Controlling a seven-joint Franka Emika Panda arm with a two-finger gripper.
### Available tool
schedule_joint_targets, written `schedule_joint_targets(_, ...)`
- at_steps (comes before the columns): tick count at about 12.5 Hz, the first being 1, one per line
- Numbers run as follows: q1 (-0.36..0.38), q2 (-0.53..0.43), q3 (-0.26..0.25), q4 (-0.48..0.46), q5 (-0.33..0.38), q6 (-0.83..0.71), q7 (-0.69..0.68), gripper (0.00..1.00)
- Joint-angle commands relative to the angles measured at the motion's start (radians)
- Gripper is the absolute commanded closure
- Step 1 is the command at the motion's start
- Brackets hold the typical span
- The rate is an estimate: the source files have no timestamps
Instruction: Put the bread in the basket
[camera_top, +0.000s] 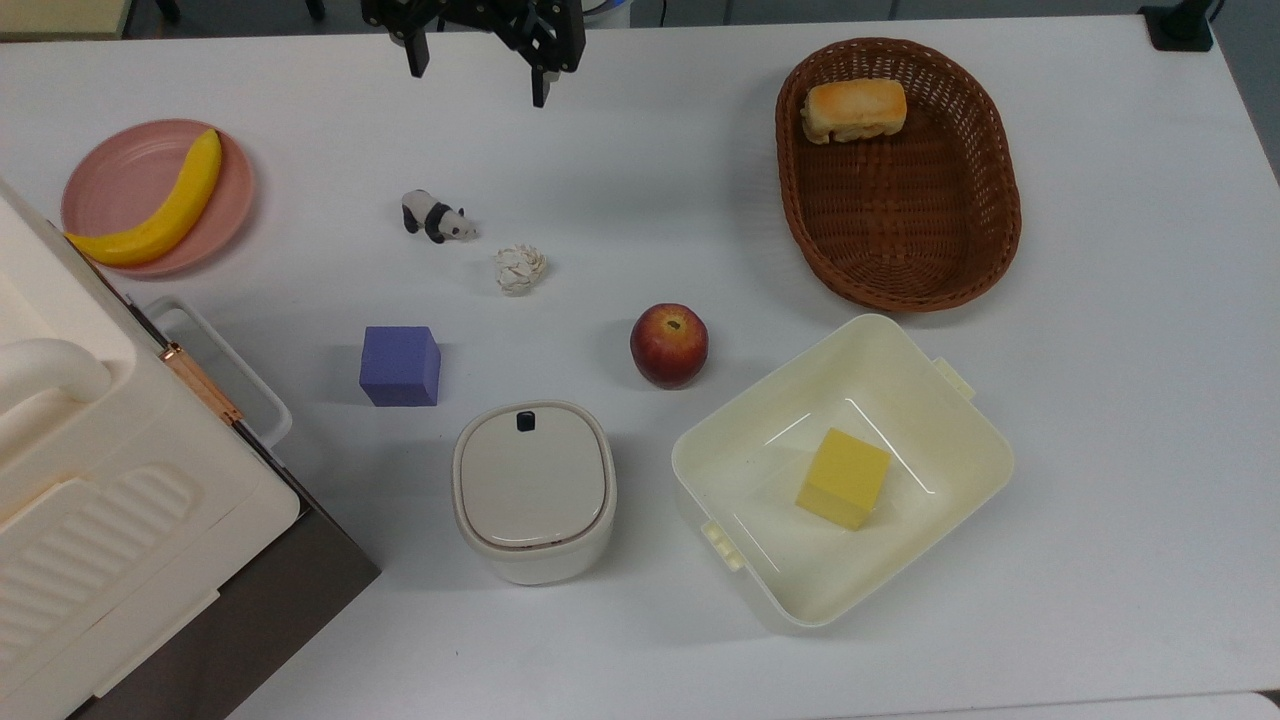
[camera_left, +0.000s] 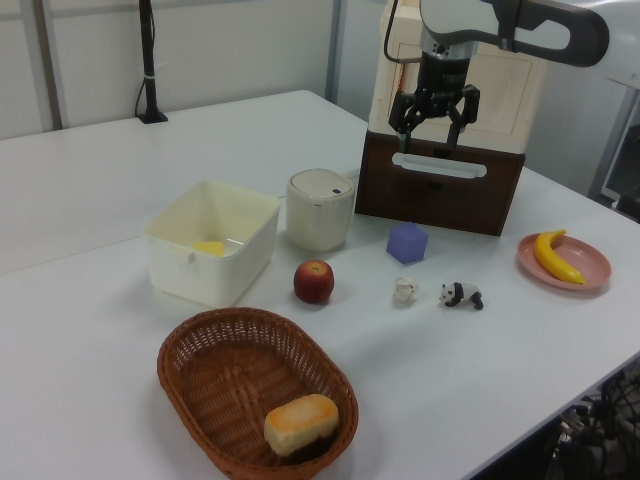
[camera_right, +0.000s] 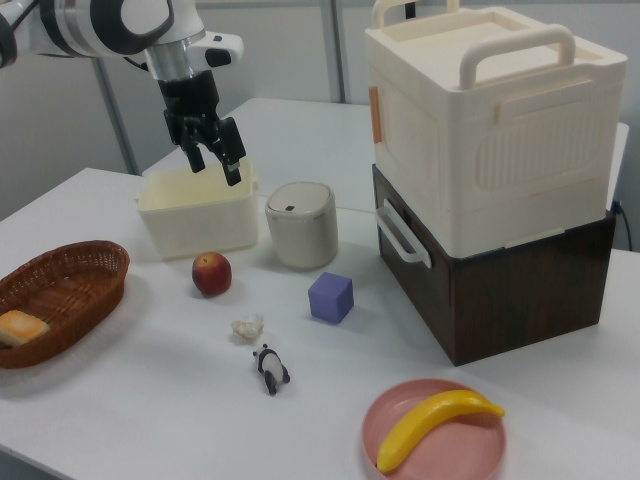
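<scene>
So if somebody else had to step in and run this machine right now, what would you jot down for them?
Hand: open, holding nothing, raised above the table's far edge in the top view, well apart from the basket.
Bread: lying inside the basket, at the end nearest the top view's upper edge, against the wall.
Done: bread is in the basket, so the job looks finished.
Left: nothing obvious; perhaps just park the arm. The other things on the table are not part of this job.

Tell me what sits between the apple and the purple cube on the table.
In the top view, nothing: the stretch of table from the apple to the purple cube is bare. The lidded white bin sits just below that line.
</scene>
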Motion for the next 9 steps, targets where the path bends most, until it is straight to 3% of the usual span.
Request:
schedule_joint_targets(1,-0.014,-0.035,0.008,-0.044,0.015,-0.009,-0.042,0.00)
schedule_joint_targets(9,-0.022,-0.038,0.010,-0.041,0.017,-0.007,-0.045,0.00)
